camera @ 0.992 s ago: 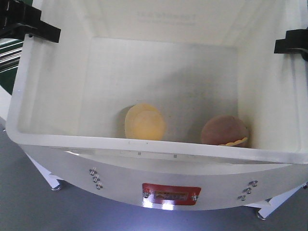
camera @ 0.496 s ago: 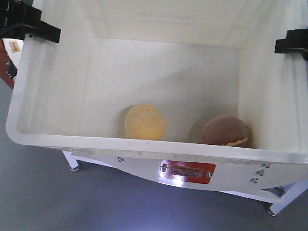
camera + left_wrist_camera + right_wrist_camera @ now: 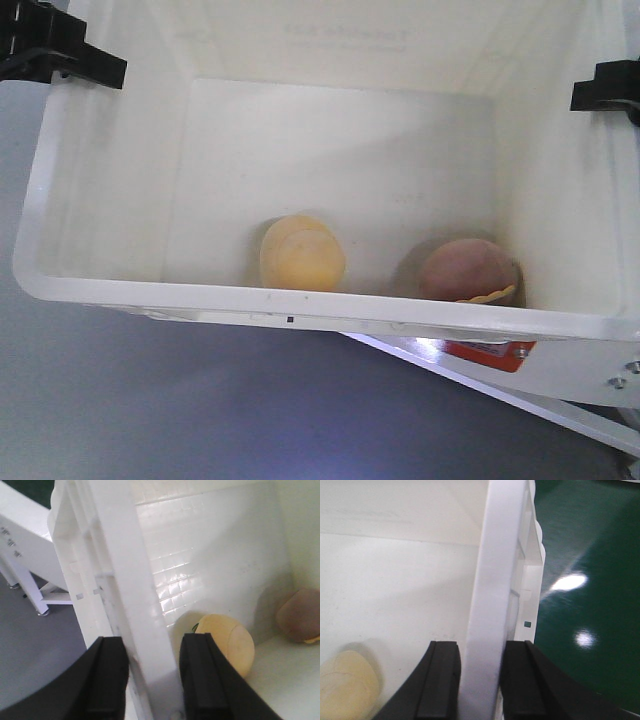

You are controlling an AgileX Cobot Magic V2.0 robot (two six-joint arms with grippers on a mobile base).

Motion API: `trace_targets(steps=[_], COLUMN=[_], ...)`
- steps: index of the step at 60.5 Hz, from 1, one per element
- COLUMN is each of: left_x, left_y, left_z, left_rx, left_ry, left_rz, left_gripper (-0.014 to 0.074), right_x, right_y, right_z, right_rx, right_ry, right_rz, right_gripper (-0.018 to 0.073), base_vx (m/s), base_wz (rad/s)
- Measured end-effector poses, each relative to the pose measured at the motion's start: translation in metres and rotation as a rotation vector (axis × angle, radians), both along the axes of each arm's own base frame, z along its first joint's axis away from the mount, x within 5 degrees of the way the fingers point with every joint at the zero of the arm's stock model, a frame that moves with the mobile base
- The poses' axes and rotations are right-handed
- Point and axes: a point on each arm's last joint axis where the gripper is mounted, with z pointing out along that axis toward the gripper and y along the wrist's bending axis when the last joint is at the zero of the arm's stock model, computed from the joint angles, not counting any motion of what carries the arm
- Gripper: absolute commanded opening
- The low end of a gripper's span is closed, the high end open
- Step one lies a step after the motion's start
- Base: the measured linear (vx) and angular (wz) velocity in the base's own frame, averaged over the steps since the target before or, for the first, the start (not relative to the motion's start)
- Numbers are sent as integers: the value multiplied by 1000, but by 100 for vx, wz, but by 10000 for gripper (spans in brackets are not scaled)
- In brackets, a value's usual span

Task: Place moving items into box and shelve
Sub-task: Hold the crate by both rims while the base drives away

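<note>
The white box [image 3: 110, 290] is held up off the floor, one gripper on each side rim. My left gripper [image 3: 98, 66] is shut on the left rim [image 3: 117, 570], one finger inside and one outside the wall. On the opposite wall [image 3: 497, 555] my right gripper [image 3: 592, 95] is shut the same way. Both moving items lie on the box floor: a cream-yellow ball [image 3: 302, 253] near the front wall and a pinkish-brown ball [image 3: 467, 270] in the front right corner. The left wrist view shows the left gripper [image 3: 152, 650], the yellow ball [image 3: 232, 642] and the brown ball [image 3: 300, 622]; the right wrist view shows the right gripper [image 3: 482, 652].
A white stand with a red label [image 3: 490, 350] shows under the box at the lower right. Grey floor [image 3: 150, 400] fills the lower left. White frame legs [image 3: 27, 585] stand left of the box. A glossy green surface [image 3: 590, 555] lies beyond the right wall.
The white stand with the red label has slid from under the box's middle to the lower right, and more grey floor shows. The box, balls and both grips look the same.
</note>
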Motion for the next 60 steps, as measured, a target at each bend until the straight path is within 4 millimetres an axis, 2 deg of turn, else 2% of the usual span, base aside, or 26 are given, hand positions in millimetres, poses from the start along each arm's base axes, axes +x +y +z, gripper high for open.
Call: trace_targets(steps=[30, 60], left_x=[0, 0], left_y=[0, 0], left_z=[0, 0], left_rx=[-1, 0], left_ry=[0, -1], left_rz=[0, 0], left_gripper=[-6, -6], right_x=[0, 0], right_y=[0, 0], right_z=[0, 0], right_rx=[-1, -1], right_ry=[0, 0], right_rz=[1, 1], right_gripper=[-6, -6], base_vx=[-14, -12], base_wz=[71, 94])
